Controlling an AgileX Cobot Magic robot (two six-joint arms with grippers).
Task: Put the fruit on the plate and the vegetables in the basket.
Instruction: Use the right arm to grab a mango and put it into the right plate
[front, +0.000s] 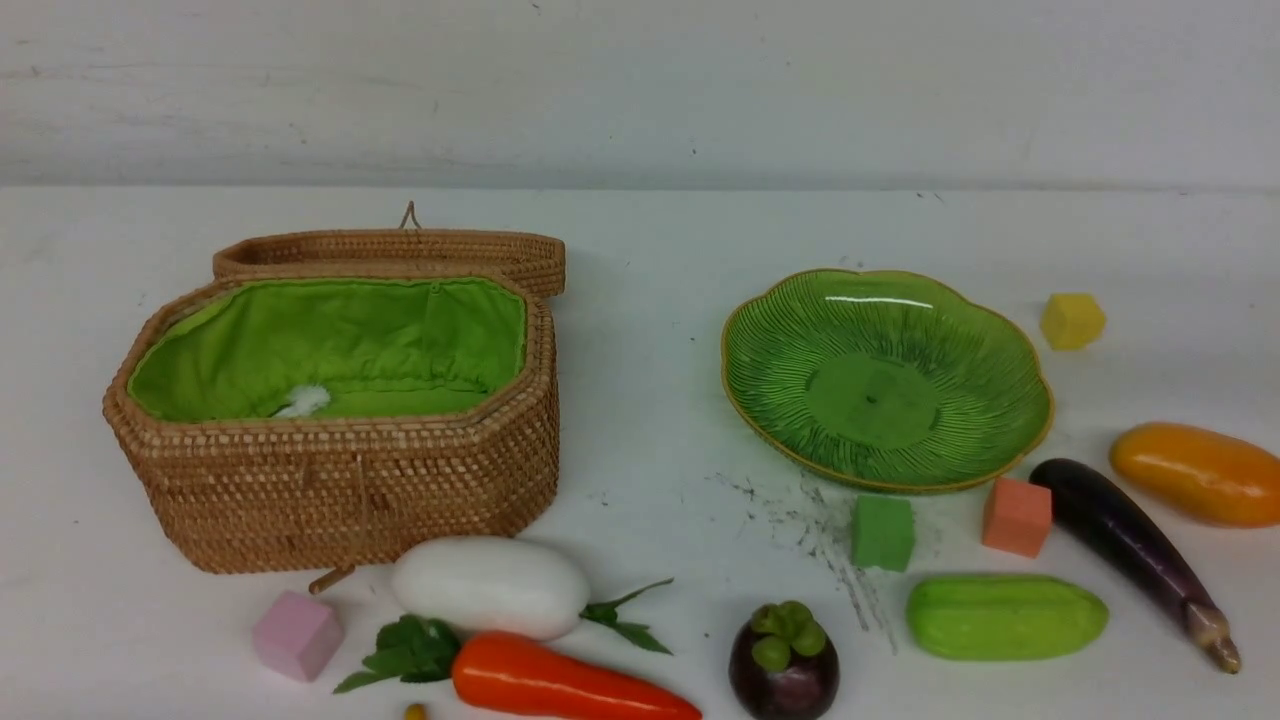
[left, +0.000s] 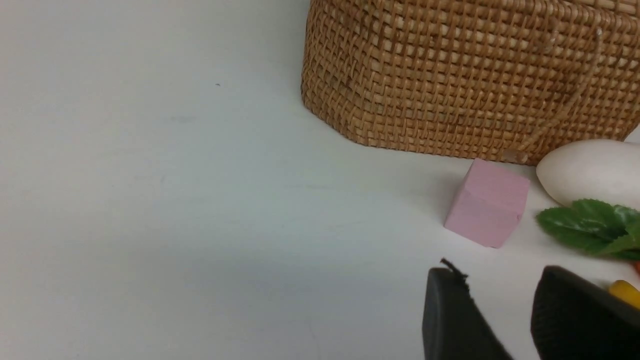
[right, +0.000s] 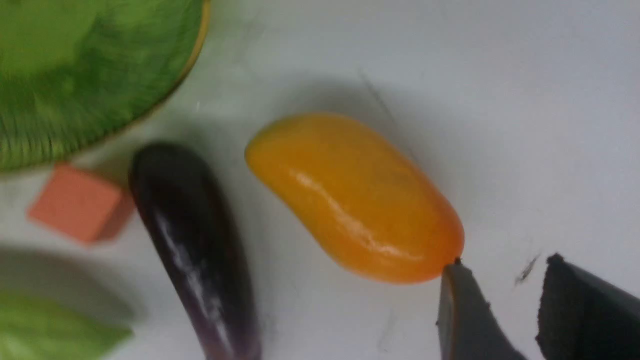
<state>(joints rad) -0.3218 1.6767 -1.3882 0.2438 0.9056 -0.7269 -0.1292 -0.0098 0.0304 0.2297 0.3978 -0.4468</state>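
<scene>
The open woven basket (front: 340, 490) stands at the left, the green plate (front: 800, 330) at the right; neither holds any toy piece. In front of the basket lie the white vegetable (front: 490, 585) and the carrot (front: 560, 680). The mangosteen (front: 783, 665), cucumber (front: 1005, 617), eggplant (front: 1120, 530) and mango (front: 1195, 472) lie near the plate. Only a yellow tip of the banana (left: 625, 292) shows. My left gripper (left: 497, 272) is open and empty, short of the pink cube (left: 487, 202). The right gripper (right: 502, 265) is open and empty, well above the table.
Foam cubes are scattered about: pink (front: 297, 633) by the basket's front corner, green (front: 883, 532) and orange (front: 1017, 516) in front of the plate, yellow (front: 1072, 320) behind it to the right. The basket lid (front: 400, 250) lies folded back. Neither arm shows in the front view.
</scene>
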